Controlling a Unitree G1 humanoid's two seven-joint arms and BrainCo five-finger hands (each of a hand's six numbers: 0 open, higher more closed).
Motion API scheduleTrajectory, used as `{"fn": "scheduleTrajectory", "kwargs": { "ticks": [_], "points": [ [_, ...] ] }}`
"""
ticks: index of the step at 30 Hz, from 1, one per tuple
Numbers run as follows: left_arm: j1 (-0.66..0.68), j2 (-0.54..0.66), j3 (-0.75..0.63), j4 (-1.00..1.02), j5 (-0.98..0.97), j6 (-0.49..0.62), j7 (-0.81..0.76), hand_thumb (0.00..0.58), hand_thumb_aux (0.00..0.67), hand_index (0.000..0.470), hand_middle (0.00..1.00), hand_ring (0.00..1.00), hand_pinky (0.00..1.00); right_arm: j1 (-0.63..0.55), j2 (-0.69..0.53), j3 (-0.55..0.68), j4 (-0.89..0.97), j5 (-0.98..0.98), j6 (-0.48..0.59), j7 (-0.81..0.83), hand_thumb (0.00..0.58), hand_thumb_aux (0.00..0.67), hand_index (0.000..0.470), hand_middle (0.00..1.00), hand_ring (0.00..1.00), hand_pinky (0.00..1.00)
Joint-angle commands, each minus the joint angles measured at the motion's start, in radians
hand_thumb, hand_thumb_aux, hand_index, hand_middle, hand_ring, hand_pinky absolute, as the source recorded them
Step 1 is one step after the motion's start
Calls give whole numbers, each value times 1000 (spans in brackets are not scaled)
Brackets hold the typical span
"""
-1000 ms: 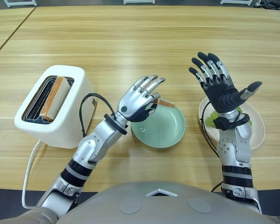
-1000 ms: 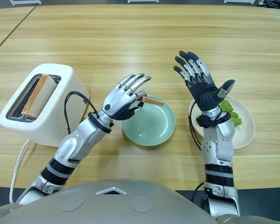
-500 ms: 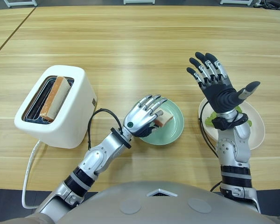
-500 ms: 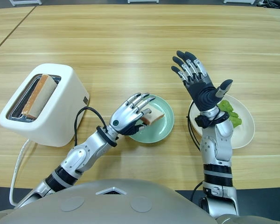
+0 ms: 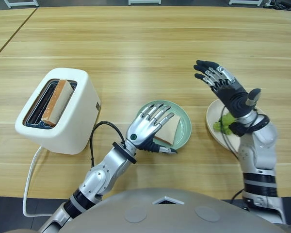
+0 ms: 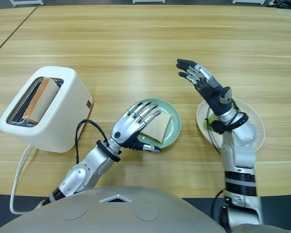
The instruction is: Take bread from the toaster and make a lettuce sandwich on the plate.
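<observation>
The bread slice [image 5: 170, 130] lies flat on the green plate [image 5: 183, 121] by the desk's near edge, under the spread, released fingers of the left robot hand [image 5: 146, 130]. The lettuce [image 5: 223, 122] sits on the cream plate [image 5: 212, 112] to the right, just beside the wrist of the raised right robot hand [image 5: 228, 90], which is splayed, empty and clearly the nearer.

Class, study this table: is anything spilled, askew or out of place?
Nothing stands out. One bread slice lies flat on the green plate beneath the left hand, the lettuce sits on its cream plate, and the other slice stands in the toaster. Nothing is spilled.
</observation>
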Motion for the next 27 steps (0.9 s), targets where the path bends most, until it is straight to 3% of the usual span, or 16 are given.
{"fn": "scheduleTrajectory", "kwargs": {
  "ticks": [1, 5, 8, 10, 14, 15, 16, 23, 26, 27],
  "points": [
    [149, -60, 82, -130, -401, -5, -66, 0, 0, 0, 0, 0, 0, 5, -209, -119, 123, -267, -218, -19, 0, 0, 0, 0, 0, 0],
    [269, -105, 124, -215, -761, -17, -120, 0, 0, 0, 0, 0, 0, 34, -439, -160, 364, -722, -494, -229, 0, 0, 0, 0, 0, 0],
    [314, -120, 130, -226, -902, -34, -141, 0, 0, 0, 0, 0, 0, 13, -579, -53, 513, -1063, -504, -502, 0, 0, 0, 0, 0, 0],
    [321, -121, 133, -222, -944, -42, -150, 0, 0, 0, 0, 0, 0, -8, -626, 22, 581, -1191, -484, -625, 0, 0, 0, 0, 0, 0],
    [335, -133, 142, -234, -1034, -50, -169, 0, 0, 0, 0, 0, 0, -66, -672, 147, 704, -1319, -476, -813, 58, 34, 24, 0, 0, 0],
    [339, -136, 145, -239, -1051, -50, -173, 0, 0, 0, 0, 0, 0, -82, -680, 178, 726, -1341, -476, -853, 53, 32, 22, 0, 0, 0],
    [343, -139, 148, -243, -1067, -48, -176, 0, 0, 0, 0, 0, 0, -94, -683, 205, 742, -1359, -477, -880, 0, 0, 0, 0, 0, 0],
    [358, -139, 161, -260, -1095, -44, -190, 0, 0, 0, 0, 0, 0, -180, -681, 383, 833, -1406, -461, -988, 0, 0, 0, 0, 0, 0],
    [358, -139, 162, -260, -1099, -43, -195, 0, 0, 0, 0, 0, 0, -209, -674, 432, 857, -1409, -440, -1015, 45, 26, 18, 0, 0, 0],
    [357, -139, 163, -260, -1101, -43, -197, 0, 0, 0, 0, 0, 0, -216, -672, 448, 864, -1410, -433, -1021, 96, 58, 41, 0, 0, 0]
  ]
}}
